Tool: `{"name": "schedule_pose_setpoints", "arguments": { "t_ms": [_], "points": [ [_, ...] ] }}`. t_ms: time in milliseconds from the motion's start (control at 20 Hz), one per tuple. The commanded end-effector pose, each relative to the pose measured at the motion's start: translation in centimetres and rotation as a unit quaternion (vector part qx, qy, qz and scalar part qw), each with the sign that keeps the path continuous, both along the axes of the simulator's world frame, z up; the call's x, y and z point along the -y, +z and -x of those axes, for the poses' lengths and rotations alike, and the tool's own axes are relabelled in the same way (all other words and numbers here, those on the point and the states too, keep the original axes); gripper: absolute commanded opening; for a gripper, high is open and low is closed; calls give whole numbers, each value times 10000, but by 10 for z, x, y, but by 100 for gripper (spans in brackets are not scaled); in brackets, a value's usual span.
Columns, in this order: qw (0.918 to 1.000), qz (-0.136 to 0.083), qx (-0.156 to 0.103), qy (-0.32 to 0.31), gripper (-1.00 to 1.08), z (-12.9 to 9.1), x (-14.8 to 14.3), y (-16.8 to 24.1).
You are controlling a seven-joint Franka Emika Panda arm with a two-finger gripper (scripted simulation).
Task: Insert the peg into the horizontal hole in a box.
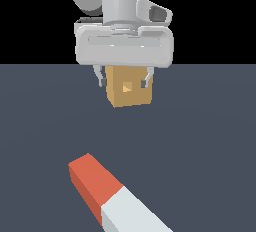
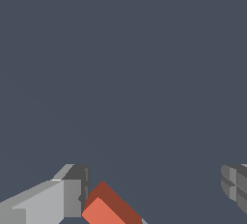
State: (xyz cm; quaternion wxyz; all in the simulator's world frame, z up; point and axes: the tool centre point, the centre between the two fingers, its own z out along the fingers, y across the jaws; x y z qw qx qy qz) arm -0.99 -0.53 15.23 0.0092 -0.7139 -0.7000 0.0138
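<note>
Our white-grey tool (image 1: 125, 82) hangs w/ fingers spread apart, holding nothing. The long red-and-white square peg (image 1: 107, 196) lies on the dark desk (image 1: 210, 141), well apart from the tan box (image 1: 129, 88). We should drop straight over the peg & pinch its middle.

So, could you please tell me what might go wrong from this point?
1. The gripper is open and holds nothing; in the wrist view one finger sits close beside the peg, so descending could knock it.
2. The peg lies askew to the hole in the box, so a tilted grasp may jam insertion.
</note>
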Motion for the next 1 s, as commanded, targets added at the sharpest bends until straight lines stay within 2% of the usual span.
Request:
{"name": "schedule_pose_setpoints", "arguments": {
  "t_ms": [0,500,950],
  "points": [
    [10000,0,0,0,100,0,0,0],
    [9997,-5,8,233,100,4,12,-5],
    [9965,-18,29,830,100,11,44,-17]
  ]
}}
